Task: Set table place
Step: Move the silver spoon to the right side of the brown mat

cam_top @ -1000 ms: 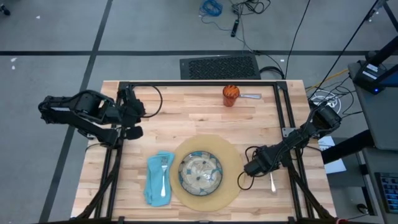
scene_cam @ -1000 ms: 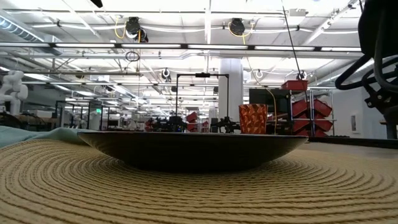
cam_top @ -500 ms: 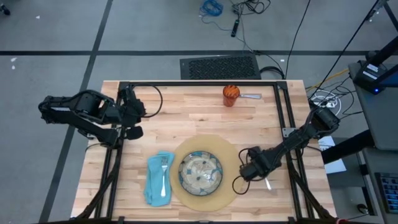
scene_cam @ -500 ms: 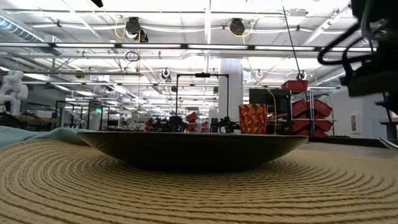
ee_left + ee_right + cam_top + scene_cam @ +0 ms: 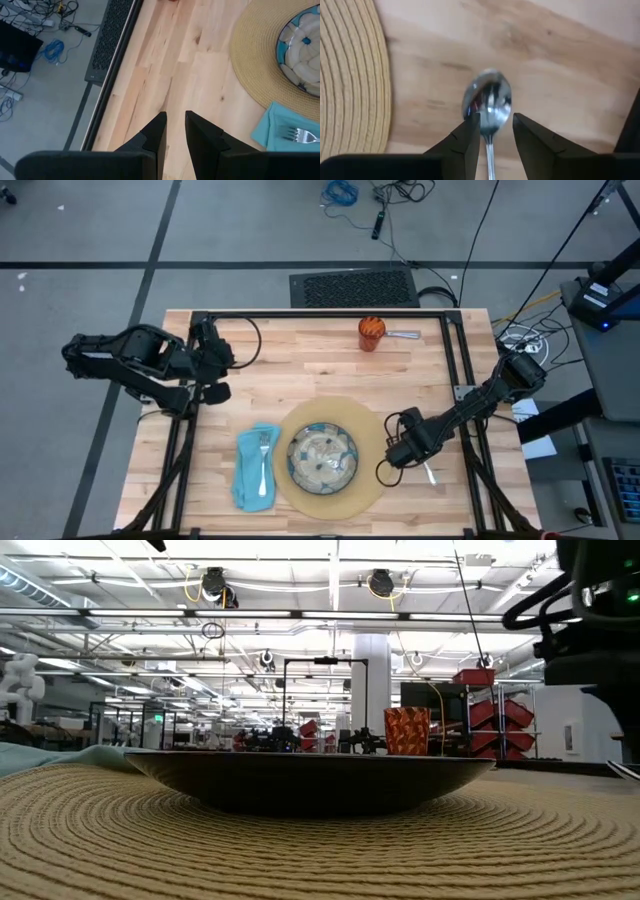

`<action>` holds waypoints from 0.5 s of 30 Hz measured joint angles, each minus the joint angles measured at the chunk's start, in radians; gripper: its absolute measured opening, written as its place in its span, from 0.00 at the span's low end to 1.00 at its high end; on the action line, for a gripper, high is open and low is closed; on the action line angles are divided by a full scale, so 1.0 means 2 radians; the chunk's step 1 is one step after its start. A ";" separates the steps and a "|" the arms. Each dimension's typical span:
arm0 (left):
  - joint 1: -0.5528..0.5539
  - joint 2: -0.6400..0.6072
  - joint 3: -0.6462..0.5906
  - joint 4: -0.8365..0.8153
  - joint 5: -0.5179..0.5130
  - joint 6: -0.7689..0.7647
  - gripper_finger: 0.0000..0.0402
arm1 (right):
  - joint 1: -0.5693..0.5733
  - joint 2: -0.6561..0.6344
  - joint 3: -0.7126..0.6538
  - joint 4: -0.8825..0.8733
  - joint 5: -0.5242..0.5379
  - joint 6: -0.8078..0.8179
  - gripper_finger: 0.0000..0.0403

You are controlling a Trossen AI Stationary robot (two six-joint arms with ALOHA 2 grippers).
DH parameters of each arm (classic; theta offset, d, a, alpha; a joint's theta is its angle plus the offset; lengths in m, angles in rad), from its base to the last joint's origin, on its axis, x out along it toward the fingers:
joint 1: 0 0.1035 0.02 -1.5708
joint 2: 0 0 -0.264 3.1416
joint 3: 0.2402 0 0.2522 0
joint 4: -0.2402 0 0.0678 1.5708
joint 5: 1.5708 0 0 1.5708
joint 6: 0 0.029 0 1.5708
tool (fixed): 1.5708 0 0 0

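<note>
Right tool (image 5: 492,131) shifted toward placemat (image 5: 375,465), parted over spoon (image 5: 487,101); left tool (image 5: 174,131) narrowly parted, empty, above table (image 5: 300,370).

You can't see the spoon's (image 5: 488,102) handle past the right wrist picture's edge. From above, the right claw (image 5: 400,452) hides most of that spoon. The low view cuts off the placemat (image 5: 300,845), and the plate (image 5: 310,780) conceals its own inside.
</note>
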 joint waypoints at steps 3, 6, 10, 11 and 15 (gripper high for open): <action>0.000 0.000 0.000 0.002 0.000 -0.010 0.14 | -0.009 0.000 0.000 -0.001 0.011 -0.011 0.27; 0.000 0.000 0.000 0.008 0.000 -0.012 0.14 | -0.015 0.000 0.000 0.000 0.013 -0.024 0.27; 0.000 0.000 0.000 0.014 0.000 -0.012 0.14 | -0.019 -0.001 0.000 0.002 0.024 -0.030 0.27; 0.000 0.000 0.000 0.014 0.000 -0.012 0.14 | -0.019 -0.001 0.000 0.006 0.028 -0.030 0.27; 0.000 0.000 0.000 0.019 0.000 -0.012 0.14 | -0.019 -0.001 0.000 0.014 0.044 -0.029 0.26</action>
